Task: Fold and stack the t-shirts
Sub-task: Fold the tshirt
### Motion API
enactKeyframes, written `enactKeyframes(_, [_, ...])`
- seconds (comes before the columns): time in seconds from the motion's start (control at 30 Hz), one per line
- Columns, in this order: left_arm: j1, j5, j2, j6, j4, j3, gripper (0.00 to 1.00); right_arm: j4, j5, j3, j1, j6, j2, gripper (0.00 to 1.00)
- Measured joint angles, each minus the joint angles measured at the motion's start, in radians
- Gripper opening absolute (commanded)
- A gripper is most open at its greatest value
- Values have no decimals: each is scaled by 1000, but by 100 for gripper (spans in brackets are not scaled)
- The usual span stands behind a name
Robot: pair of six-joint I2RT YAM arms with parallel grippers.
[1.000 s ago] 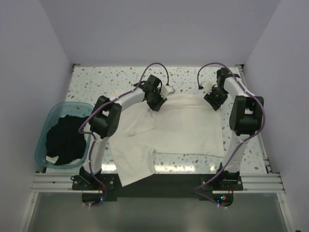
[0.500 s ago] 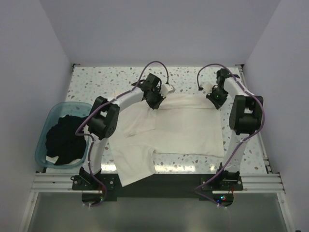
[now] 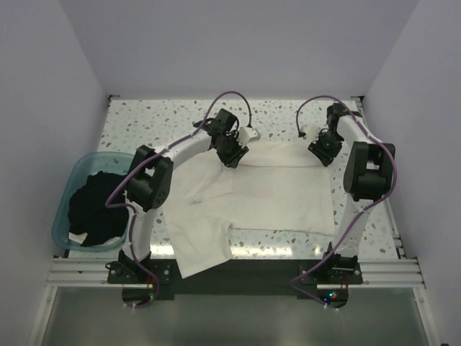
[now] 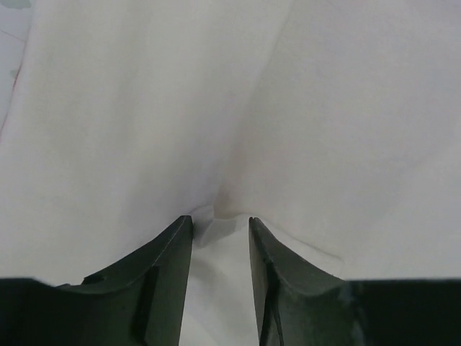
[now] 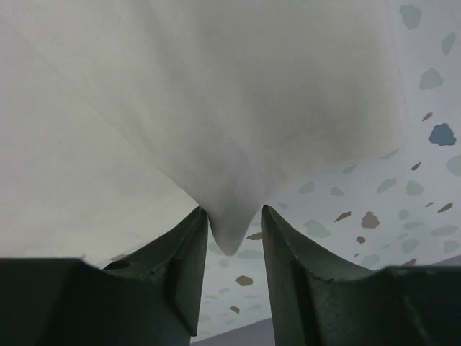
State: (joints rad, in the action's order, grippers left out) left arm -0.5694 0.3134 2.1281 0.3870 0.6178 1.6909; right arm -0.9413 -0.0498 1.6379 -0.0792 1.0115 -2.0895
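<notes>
- The left tool (image 4: pixel 220 238) and right tool (image 5: pixel 234 231) are each open around a pinch of the white t-shirt (image 3: pixel 277 191), the left near the middle, the right at a far corner.
- Since a second ago both have hardly shifted, the left one opening and rising slightly; I judge a fold is starting.
- The shirt lies spread on the counter (image 3: pixel 144 122), its near-left part hanging over the edge.
- Its print isn't visible.
- The black t-shirt (image 3: pixel 97 209) lies bunched in the teal tub (image 3: pixel 72 180), at the left.

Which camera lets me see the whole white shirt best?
The top camera: it shows the whole white t-shirt spread on the table, one part hanging over the near edge. The left wrist and right wrist cameras show only bunched white cloth between their jaws.
</notes>
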Motion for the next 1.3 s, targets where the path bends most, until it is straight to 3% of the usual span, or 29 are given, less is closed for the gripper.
enactKeyframes(0.03, [3,12,0,3,12,0,48,-10,-6,0,0,5,0,47])
enactKeyframes(0.2, [49,97,-23,4,61,-3,50,-93,-57,43,-1,-1,0,50])
enactKeyframes(0.4, [222,118,-162,-37,51,-70,47,-111,-100,211,5,-151,0,33])
enactKeyframes(0.5, [313,83,-185,-54,52,-78,43,-84,-97,245,21,-232,0,28])
enactKeyframes(0.73, [425,-1,-105,-82,60,-85,40,-18,-21,192,87,-336,-82,26])
enactKeyframes(1.0, [462,-83,13,-111,60,-70,36,74,120,140,140,-346,-146,23])
enactKeyframes(1.13, [465,-98,80,-120,70,23,34,108,190,207,143,-344,-195,20])
enactKeyframes(1.3, [470,-97,249,-130,97,298,34,195,264,345,143,-338,-290,17])
